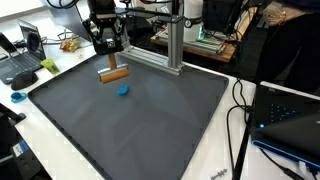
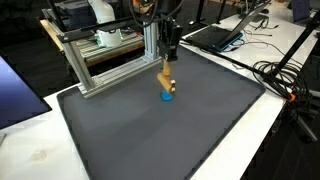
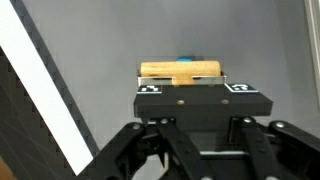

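Note:
My gripper (image 1: 108,60) hangs over the far part of a dark grey mat (image 1: 150,125) and is shut on a light wooden roller (image 1: 113,73). It holds the roller well above the mat. The roller is a short bar with a small stem that rises between the fingers. A small blue round object (image 1: 123,89) lies on the mat right beside and below the roller. In an exterior view the roller (image 2: 168,78) hangs directly over the blue object (image 2: 168,96). In the wrist view the roller (image 3: 182,69) lies across the picture beyond the gripper (image 3: 183,86), with a sliver of blue (image 3: 188,59) behind it.
An aluminium frame (image 1: 172,45) stands at the mat's far edge, close to the gripper; it also shows in an exterior view (image 2: 105,60). Laptops (image 1: 22,55) and cables (image 1: 240,110) lie around the mat on the white table. A laptop (image 2: 215,35) sits beyond the mat.

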You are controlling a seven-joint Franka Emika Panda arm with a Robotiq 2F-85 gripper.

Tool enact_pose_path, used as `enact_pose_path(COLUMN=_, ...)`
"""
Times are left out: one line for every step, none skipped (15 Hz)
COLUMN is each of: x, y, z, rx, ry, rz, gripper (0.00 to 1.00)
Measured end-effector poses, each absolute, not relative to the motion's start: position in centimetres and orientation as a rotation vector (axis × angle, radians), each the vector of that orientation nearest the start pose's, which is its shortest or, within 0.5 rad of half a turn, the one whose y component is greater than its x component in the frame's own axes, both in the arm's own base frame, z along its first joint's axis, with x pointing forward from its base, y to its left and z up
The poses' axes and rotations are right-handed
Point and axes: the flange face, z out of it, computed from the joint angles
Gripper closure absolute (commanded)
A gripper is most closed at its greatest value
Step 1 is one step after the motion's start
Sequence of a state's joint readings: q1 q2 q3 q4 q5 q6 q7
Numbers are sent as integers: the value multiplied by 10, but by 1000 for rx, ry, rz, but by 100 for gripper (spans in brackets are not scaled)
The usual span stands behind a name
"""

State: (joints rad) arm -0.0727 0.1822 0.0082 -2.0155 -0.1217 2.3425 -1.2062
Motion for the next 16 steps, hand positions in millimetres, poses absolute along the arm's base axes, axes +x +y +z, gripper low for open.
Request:
enact_pose_path(x=600, y=-44, z=375, rx=-2645, ry=-1951, rz=-116, gripper=78)
enact_pose_path(x=601, y=-46, z=372, rx=-2582, ry=-2004, rz=-128, gripper=53)
enact_pose_path(x=601, y=-46, z=368, rx=-2516, ry=-2043, rz=-137, gripper=53)
enact_pose_path(x=602, y=-45, z=364, rx=-2466, ry=-2068, rz=-142, gripper=53)
enact_pose_path(x=603, y=-45, z=362, rx=-2444, ry=-2083, rz=-144, gripper=53)
enact_pose_path(x=604, y=-44, z=361, rx=-2433, ry=-2092, rz=-144, gripper=53)
enact_pose_path(x=604, y=-43, z=361, rx=-2429, ry=-2096, rz=-144, gripper=53)
enact_pose_path(x=605, y=-43, z=361, rx=-2427, ry=-2098, rz=-144, gripper=53)
enact_pose_path(x=605, y=-43, z=361, rx=-2426, ry=-2098, rz=-143, gripper=78)
enact_pose_path(x=605, y=-43, z=362, rx=-2426, ry=-2099, rz=-144, gripper=78)
enact_pose_path(x=605, y=-43, z=361, rx=-2426, ry=-2098, rz=-142, gripper=78)
enact_pose_path(x=605, y=-42, z=359, rx=-2424, ry=-2096, rz=-139, gripper=78)
enact_pose_path(x=606, y=-42, z=356, rx=-2424, ry=-2092, rz=-133, gripper=78)
enact_pose_path(x=607, y=-42, z=353, rx=-2425, ry=-2086, rz=-128, gripper=78)
enact_pose_path(x=608, y=-42, z=350, rx=-2427, ry=-2080, rz=-122, gripper=78)
enact_pose_path(x=608, y=-42, z=348, rx=-2429, ry=-2075, rz=-119, gripper=78)
